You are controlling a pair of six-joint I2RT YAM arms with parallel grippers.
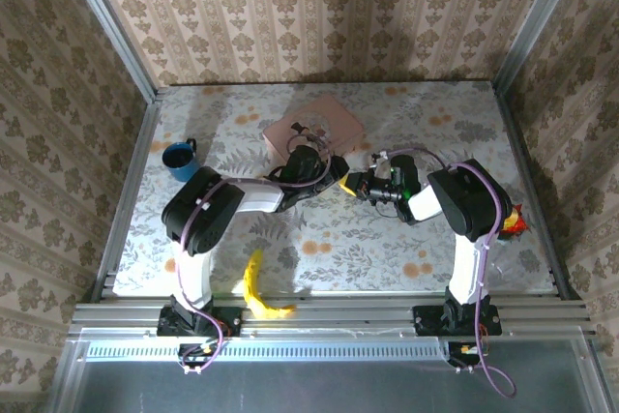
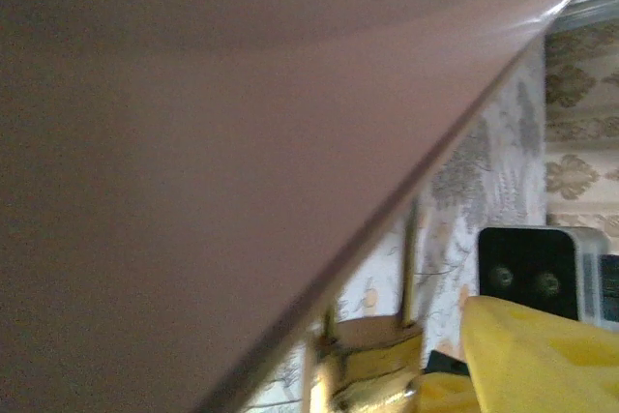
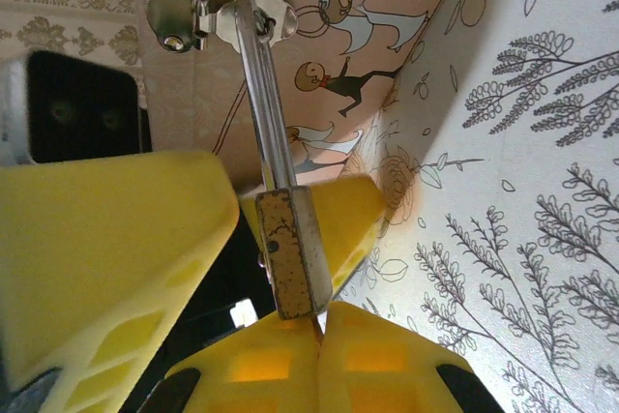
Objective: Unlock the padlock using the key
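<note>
Padlock point(image 3: 290, 249) bracketed beside the pink box point(image 1: 314, 131)

From above, both arms meet at the box's near edge. In the left wrist view, the brass body hangs just off the box's edge, one yellow finger point(image 2: 542, 355) beside it. In the right wrist view, the shackle hooks the box's hasp point(image 3: 174, 12). The left gripper point(image 3: 290, 215) straddles the lock, jaws apart, likely to steady it. The right gripper point(image 3: 321, 336) is pressed shut beneath; what it pinches I cannot tell.

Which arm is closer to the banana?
Left. The banana lies just right of the left arm, close to its base; the right arm stands well off to the banana's right.
</note>
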